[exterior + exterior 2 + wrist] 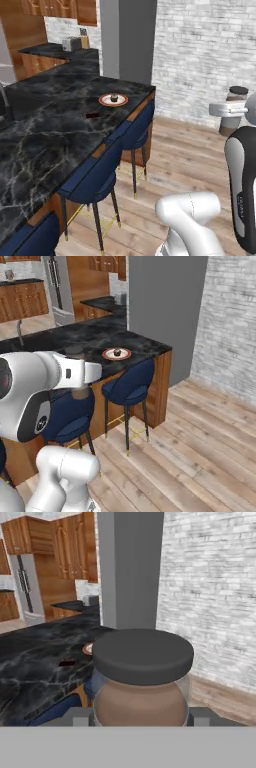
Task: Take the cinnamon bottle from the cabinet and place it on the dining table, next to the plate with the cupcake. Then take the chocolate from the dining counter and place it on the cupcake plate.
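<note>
cinnamon bottle (pixel 142 677) in pincer (pixel 141 716), marble dining table (pixel 45 135)

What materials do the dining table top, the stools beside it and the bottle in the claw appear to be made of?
Dining table: polished black marble, apparently, judging by pale veins, on a wooden base.
Stools: blue padded seats, possibly fabric, on thin dark legs, likely metal.
Cinnamon bottle: clear glass or plastic; brown contents show through, under a matte dark cap, probably plastic.

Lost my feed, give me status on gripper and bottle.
Gripper shut on cinnamon bottle. Off the dining table, short of plate. Stools below.
</note>
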